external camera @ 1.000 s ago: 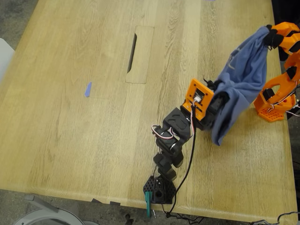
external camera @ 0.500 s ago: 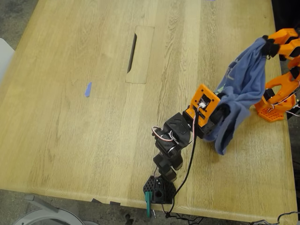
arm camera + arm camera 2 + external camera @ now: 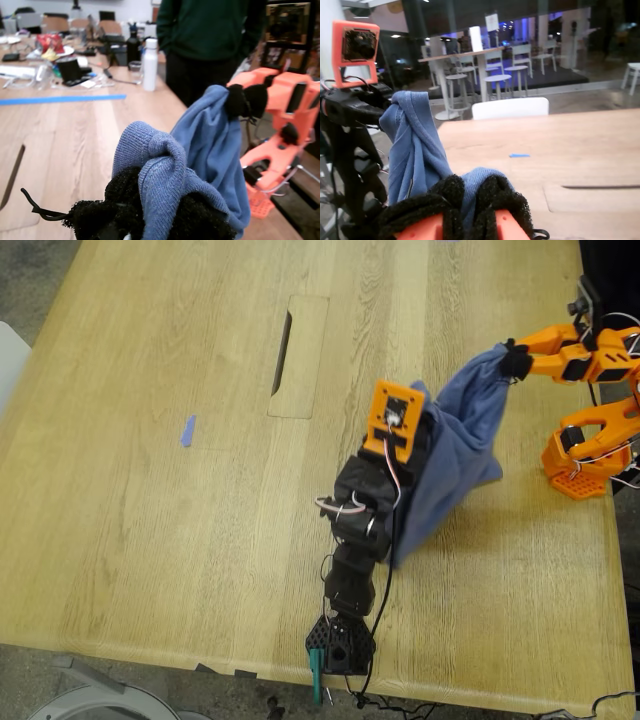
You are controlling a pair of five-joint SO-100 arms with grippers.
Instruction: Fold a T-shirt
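Slate-blue cotton T-shirt (image 3: 455,455) hangs bunched above the wooden table (image 3: 150,490), right of centre in the exterior view. My first gripper (image 3: 420,430) and my second gripper (image 3: 515,360) each pinch a corner; the cloth's long axis spans them.

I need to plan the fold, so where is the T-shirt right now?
The T-shirt hangs above the wooden table at the exterior view's right, stretched between my first pincer and my second pincer, its lower edge near the tabletop.

Soft matt knit T-shirt (image 3: 455,455), fuzzy black fingers (image 3: 200,215), smooth pale wooden table (image 3: 180,530)
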